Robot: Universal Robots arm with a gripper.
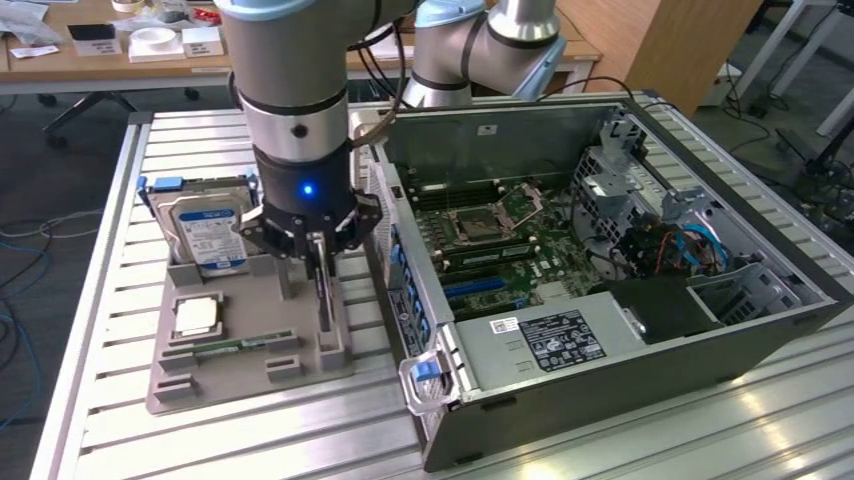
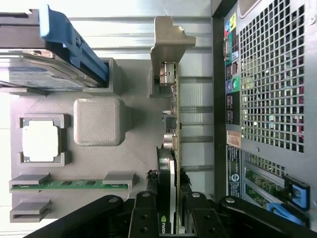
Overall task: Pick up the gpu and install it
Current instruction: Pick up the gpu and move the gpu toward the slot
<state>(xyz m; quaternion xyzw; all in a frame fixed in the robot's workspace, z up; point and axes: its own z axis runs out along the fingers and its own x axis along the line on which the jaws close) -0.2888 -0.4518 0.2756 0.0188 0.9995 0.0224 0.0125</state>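
The gpu [image 1: 324, 300] stands on edge in the grey holder tray [image 1: 214, 372], at the tray's side nearest the computer case. It is a thin green board with a black cooler. My gripper [image 1: 318, 262] hangs straight down over it. In the wrist view my gripper [image 2: 169, 218] has a black finger against each face of the gpu [image 2: 171, 124] and is shut on it. The card's far end still sits in the tray's grey bracket [image 2: 166, 49].
The tray also carries a blue-labelled hard drive [image 1: 207, 235], a CPU [image 1: 196, 317] and a RAM stick [image 1: 240, 347]. The open computer case [image 1: 601, 330] lies at the exterior view's right, motherboard [image 1: 507, 250] exposed, its perforated rear panel [image 2: 267, 99] close beside the card.
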